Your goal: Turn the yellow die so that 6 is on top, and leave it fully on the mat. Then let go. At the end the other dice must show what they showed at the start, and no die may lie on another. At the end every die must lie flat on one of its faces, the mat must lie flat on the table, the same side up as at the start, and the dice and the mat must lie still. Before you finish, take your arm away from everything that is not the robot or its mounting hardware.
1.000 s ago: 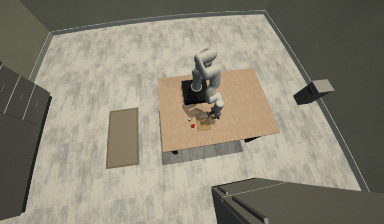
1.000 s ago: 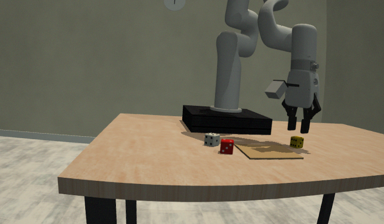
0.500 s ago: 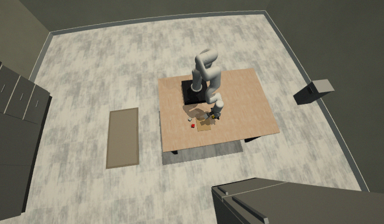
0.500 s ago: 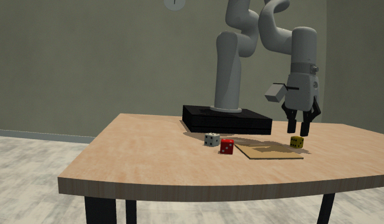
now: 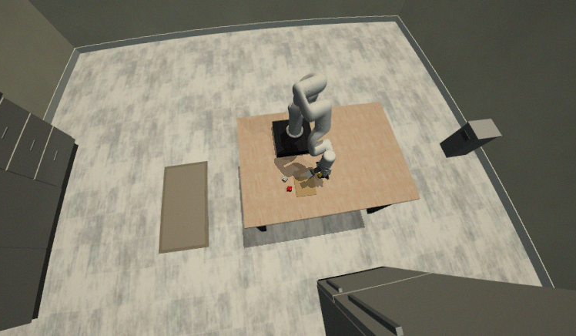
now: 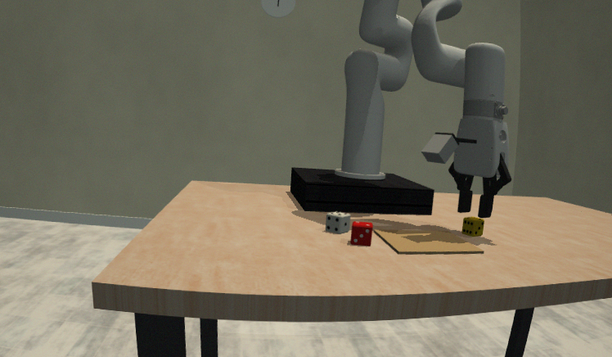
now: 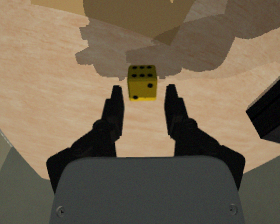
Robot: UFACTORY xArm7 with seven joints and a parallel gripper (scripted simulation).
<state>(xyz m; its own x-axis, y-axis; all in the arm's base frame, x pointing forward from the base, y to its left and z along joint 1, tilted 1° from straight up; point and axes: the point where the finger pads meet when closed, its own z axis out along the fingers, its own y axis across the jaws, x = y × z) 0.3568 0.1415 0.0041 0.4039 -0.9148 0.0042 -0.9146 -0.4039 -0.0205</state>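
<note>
The yellow die (image 6: 472,226) lies on the bare table just past the far right corner of the tan mat (image 6: 428,241). It also shows in the wrist view (image 7: 143,82), just beyond my fingertips, and as a yellow speck in the overhead view (image 5: 319,176). My gripper (image 6: 474,210) hangs straight above the die, fingers partly open with nothing between them, tips a little above its top; it shows in the wrist view (image 7: 143,103) too. The top face shows two pips. The mat (image 5: 306,186) lies flat.
A white die (image 6: 337,222) and a red die (image 6: 361,232) lie on the table left of the mat, close together but apart. The arm's black base (image 6: 361,194) stands behind them. The table's right side lies beyond the yellow die.
</note>
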